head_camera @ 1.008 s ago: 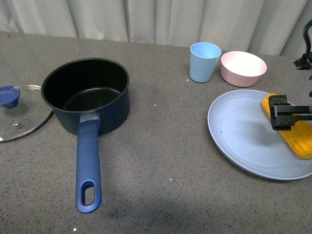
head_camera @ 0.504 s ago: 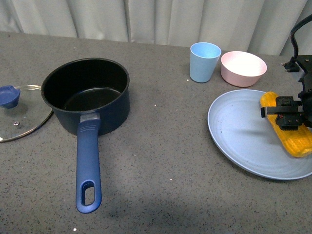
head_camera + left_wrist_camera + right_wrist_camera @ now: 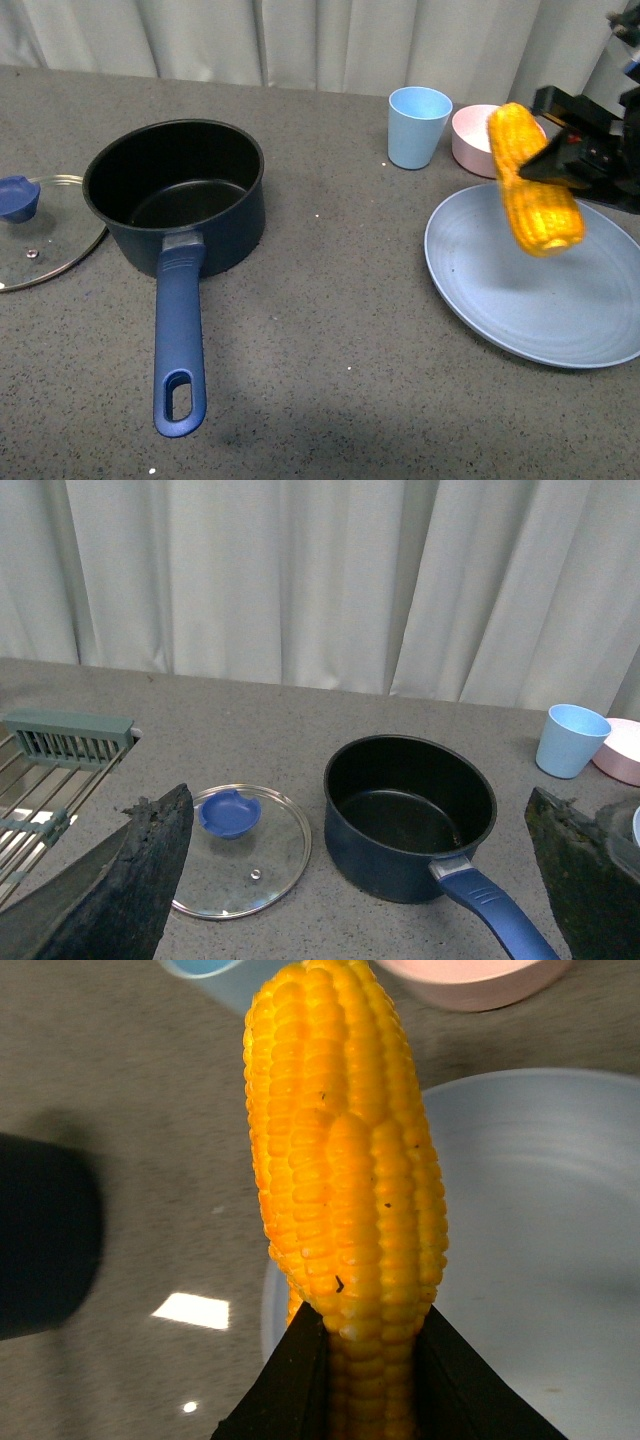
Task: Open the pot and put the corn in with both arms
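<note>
The navy pot (image 3: pixel 176 193) stands open at the left, black inside, its long blue handle (image 3: pixel 180 345) pointing toward me; it also shows in the left wrist view (image 3: pixel 410 815). My right gripper (image 3: pixel 545 165) is shut on the yellow corn (image 3: pixel 533 182) and holds it in the air above the blue plate (image 3: pixel 520 300). In the right wrist view the corn (image 3: pixel 345 1180) stands between the black fingers (image 3: pixel 285 1385). My left gripper (image 3: pixel 365 880) is open and empty, held level on the near side of the pot and lid; it is out of the front view.
The glass lid (image 3: pixel 40 240) with a blue knob lies left of the pot, also in the left wrist view (image 3: pixel 240 850). A light blue cup (image 3: pixel 417 127) and a pink bowl (image 3: pixel 470 135) stand at the back. A dish rack (image 3: pixel 50 770) is far left.
My right gripper has lifted the corn off the plate, up and to the left. The pot and lid have not moved.
</note>
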`<state>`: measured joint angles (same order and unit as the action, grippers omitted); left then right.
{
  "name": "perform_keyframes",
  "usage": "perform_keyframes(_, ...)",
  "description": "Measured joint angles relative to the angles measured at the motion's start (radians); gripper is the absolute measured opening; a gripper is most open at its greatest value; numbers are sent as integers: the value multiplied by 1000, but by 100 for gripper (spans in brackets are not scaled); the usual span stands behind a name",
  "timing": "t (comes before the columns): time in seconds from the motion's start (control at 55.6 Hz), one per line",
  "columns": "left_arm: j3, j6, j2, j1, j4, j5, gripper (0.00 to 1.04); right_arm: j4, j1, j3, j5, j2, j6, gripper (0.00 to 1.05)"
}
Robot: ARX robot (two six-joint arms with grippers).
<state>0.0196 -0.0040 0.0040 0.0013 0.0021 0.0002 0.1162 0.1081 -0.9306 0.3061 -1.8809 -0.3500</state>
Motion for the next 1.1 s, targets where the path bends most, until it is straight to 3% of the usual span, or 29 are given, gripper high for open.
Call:
perform_keyframes(0.198,0,0,0,0,0,0,98,29,164,-37,92,-22,-176,15)
perform_keyframes(0.45,0,0,0,0,0,0,98,55,351,-235,124,-153,-362,14)
perform_keyframes(0.828,0,0,0,0,0,0,98,-57,447,-558,101,-338,-433,12)
perform_keyframes(1.098,0,0,0,0,0,0,98,-76,483,-632,86,-388,-436,12)
